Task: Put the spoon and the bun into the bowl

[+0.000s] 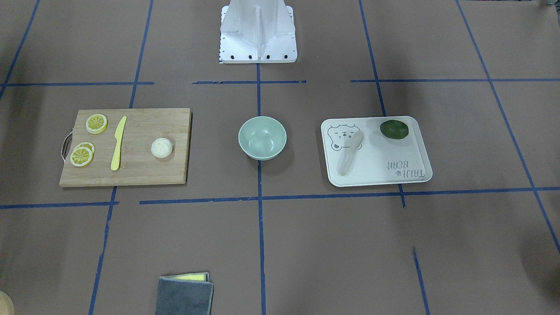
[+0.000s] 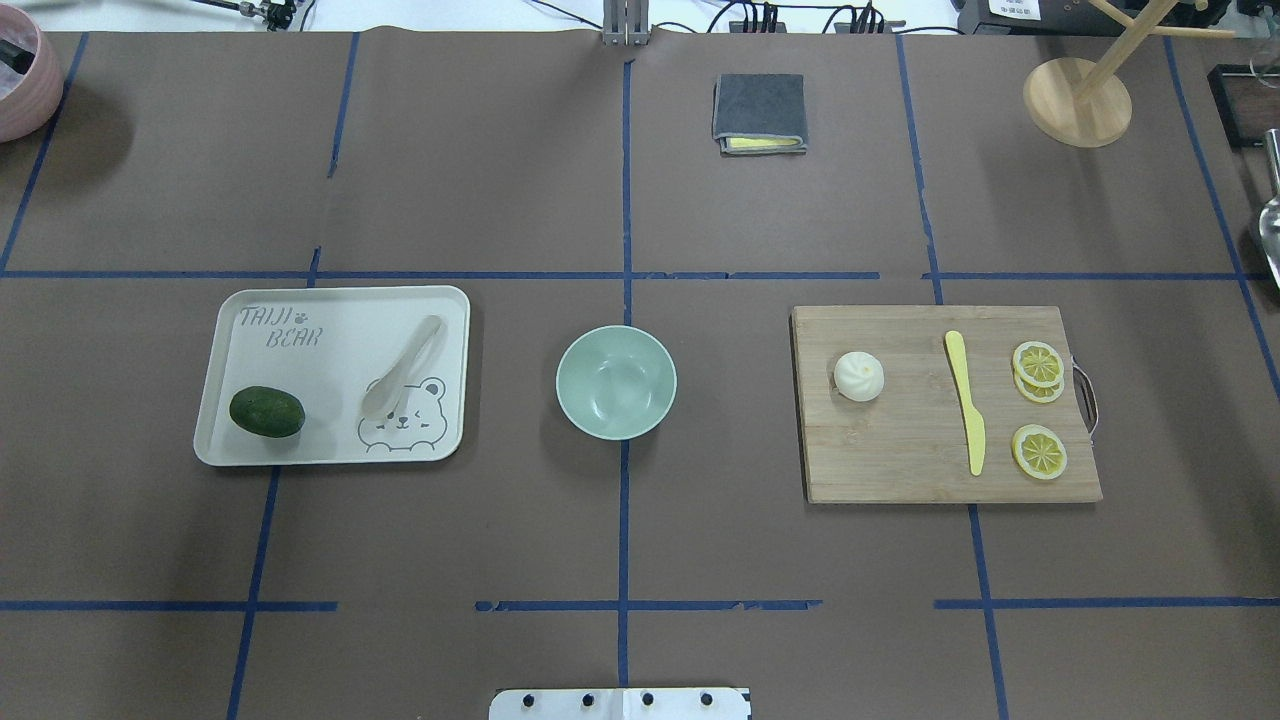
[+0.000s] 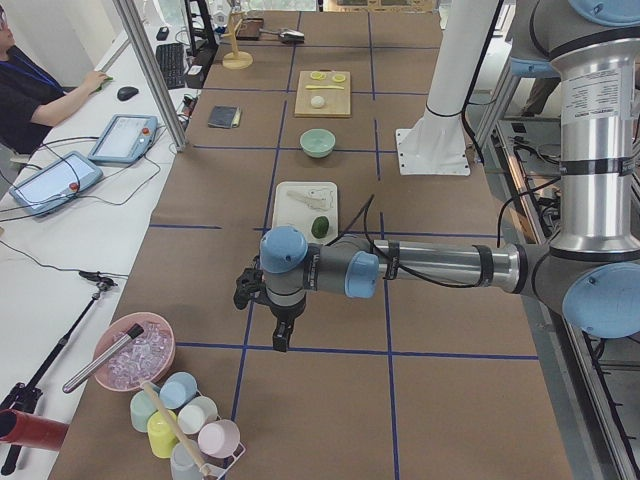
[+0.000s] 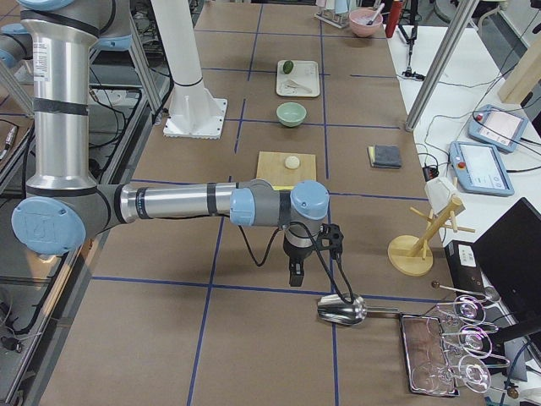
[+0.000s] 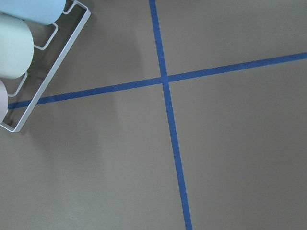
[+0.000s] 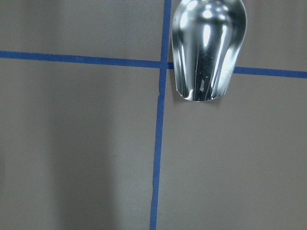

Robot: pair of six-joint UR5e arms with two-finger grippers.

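The beige spoon point(image 2: 402, 367) lies on a white bear-print tray point(image 2: 320, 330) to the left in the overhead view. The mint-green bowl point(image 2: 616, 381) stands empty at the table's middle. The white bun point(image 2: 859, 376) sits on a wooden cutting board point(image 2: 900, 450) to the right. Both arms are far from these things. My left gripper point(image 3: 281, 338) shows only in the exterior left view and my right gripper point(image 4: 295, 275) only in the exterior right view. I cannot tell whether either is open or shut.
A green avocado point(image 2: 267, 411) lies on the tray. A yellow knife point(image 2: 966, 400) and lemon slices point(image 2: 1038, 362) lie on the board. A folded grey cloth point(image 2: 759, 113) lies at the far side. A metal scoop point(image 6: 209, 48) lies under the right wrist, and a cup rack point(image 5: 29, 52) under the left.
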